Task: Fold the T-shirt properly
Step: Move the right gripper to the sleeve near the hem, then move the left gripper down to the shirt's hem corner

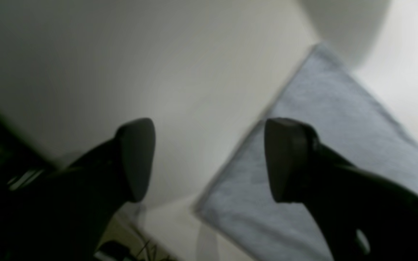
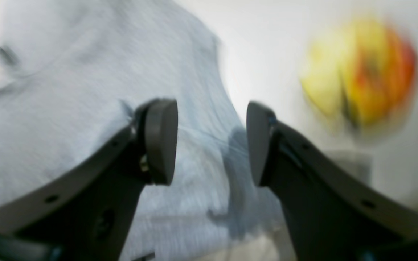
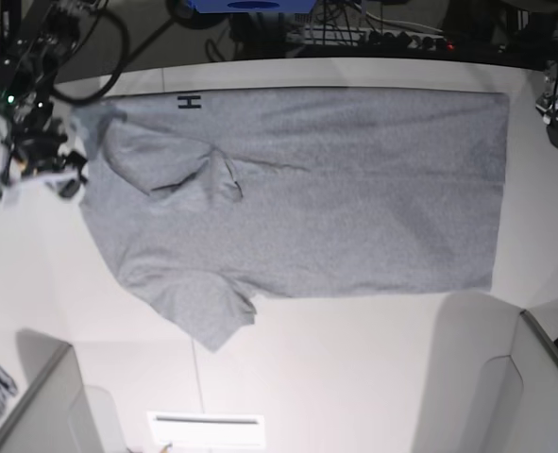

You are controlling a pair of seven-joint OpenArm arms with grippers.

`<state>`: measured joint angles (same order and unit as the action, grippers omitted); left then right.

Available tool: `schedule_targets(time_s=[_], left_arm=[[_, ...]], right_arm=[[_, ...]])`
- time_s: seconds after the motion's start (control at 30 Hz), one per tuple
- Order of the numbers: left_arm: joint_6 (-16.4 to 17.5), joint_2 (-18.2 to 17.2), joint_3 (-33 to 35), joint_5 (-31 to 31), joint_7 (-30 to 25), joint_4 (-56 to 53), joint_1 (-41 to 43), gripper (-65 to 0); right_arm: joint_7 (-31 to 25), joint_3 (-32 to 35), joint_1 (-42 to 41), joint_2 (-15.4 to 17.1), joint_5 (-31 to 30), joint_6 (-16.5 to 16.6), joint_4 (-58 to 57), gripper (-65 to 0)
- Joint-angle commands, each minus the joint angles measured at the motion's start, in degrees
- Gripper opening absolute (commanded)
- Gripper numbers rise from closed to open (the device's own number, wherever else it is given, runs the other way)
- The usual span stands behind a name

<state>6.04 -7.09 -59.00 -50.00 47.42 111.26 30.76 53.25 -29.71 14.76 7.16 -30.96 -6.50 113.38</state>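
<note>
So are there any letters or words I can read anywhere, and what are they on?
"H": one black block letter at the top edge of the T-shirt, near its collar end, in the base view. Any lettering beyond it is hidden.
Paper at the table's near edge: dark line, too small to read.
Both wrist views: too blurred, no text shows.

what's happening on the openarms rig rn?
T-shirt fold, apparently not started. The grey shirt lies spread flat across the white table, plain side up, with one sleeve flopped over the body and a bit of black lettering showing at the far edge. Both arms sit at opposite ends of it: the right gripper is open above the sleeve end, near a blurry yellow-and-red toy, and the left gripper is open over a hem corner. Neither holds any fabric.
</note>
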Motion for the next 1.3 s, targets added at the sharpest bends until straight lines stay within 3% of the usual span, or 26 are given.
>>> schedule_targets(time_s=[0.0,0.1,0.27,0.3,0.37,0.43,0.57,0.67,0.93,1.27], left_arm=[[0.07,-0.69,1.20,-0.51,-0.61,0.69,-0.65,-24.7],[0.07,-0.78,5.68,-0.33,-0.61,0.52,-2.06,-37.4],[0.07,-0.86,12.81,-0.24,-0.61,0.52,-4.26,-63.8],[0.07,-0.86,13.68,-0.33,-0.61,0.52,-4.61,-65.0],[0.07,-0.86,16.15,-0.42,-0.61,0.52,-5.49,-65.0],[0.07,-0.86,17.99,-0.42,-0.61,0.52,-6.10,-65.0],[0.07,-0.78,20.37,-0.42,-0.61,0.52,-6.63,-65.0],[0.07,-0.69,20.01,-0.42,-0.61,0.52,-6.63,-65.0],[0.07,-0.51,19.93,-0.24,-0.61,0.43,-6.19,-65.0],[-0.11,-0.42,19.93,-0.16,-0.61,0.43,-5.66,-65.0]], right_arm=[[-1.08,0.13,-2.06,1.06,-0.03,1.36,0.07,-35.7],[-1.08,4.26,-8.30,5.02,-0.03,5.14,-4.06,-35.7],[-1.52,15.78,-20.61,10.47,-0.03,5.40,-15.84,-35.1],[-1.61,17.63,-22.98,11.00,-0.03,5.49,-18.39,-35.0],[-2.92,21.14,-28.52,11.96,-0.03,6.46,-24.81,-33.6],[-5.56,24.48,-33.97,12.49,-0.03,11.03,-32.72,-29.9],[-11.01,30.02,-45.84,12.49,0.06,21.14,-52.68,-29.0],[-16.64,35.03,-53.93,12.58,0.06,25.62,-68.59,-29.0],[-33.69,46.29,-64.92,11.61,-0.03,27.38,-97.43,-28.8],[-36.60,46.64,-60.52,11.17,-0.03,27.12,-98.04,-28.8]])
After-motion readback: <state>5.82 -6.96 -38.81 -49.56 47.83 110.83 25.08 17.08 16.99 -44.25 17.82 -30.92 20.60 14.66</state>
